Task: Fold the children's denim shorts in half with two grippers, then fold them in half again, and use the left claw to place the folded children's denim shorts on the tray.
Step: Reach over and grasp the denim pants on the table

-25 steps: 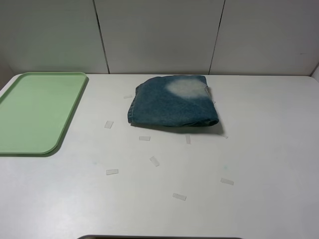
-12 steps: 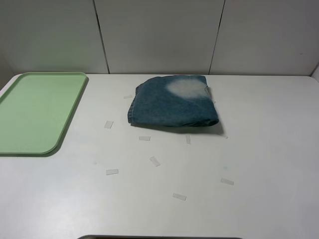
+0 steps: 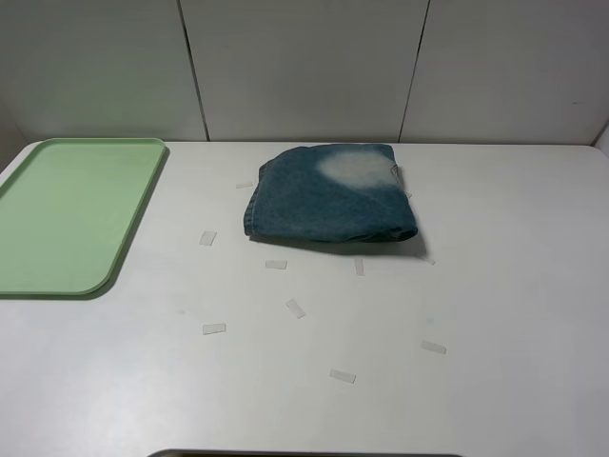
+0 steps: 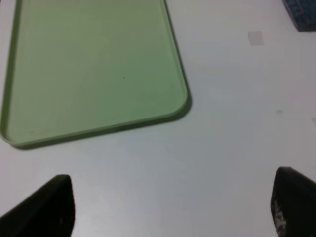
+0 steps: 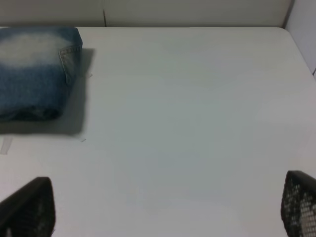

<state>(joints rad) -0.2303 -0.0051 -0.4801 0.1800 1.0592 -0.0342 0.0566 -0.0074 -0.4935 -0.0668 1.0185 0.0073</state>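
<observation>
The denim shorts (image 3: pixel 329 191) lie folded into a compact blue bundle with a pale faded patch, on the white table at the back centre. They also show in the right wrist view (image 5: pixel 34 69), and a corner shows in the left wrist view (image 4: pixel 301 14). The green tray (image 3: pixel 67 209) lies at the left and is bare; it fills the upper left of the left wrist view (image 4: pixel 94 64). My left gripper (image 4: pixel 170 207) is open over bare table near the tray's corner. My right gripper (image 5: pixel 163 207) is open over bare table, to the right of the shorts. Neither gripper shows in the high view.
Several small clear tape strips (image 3: pixel 295 307) lie scattered on the table in front of the shorts. A panelled wall (image 3: pixel 304 67) stands behind the table. The table's right edge (image 5: pixel 301 49) shows in the right wrist view.
</observation>
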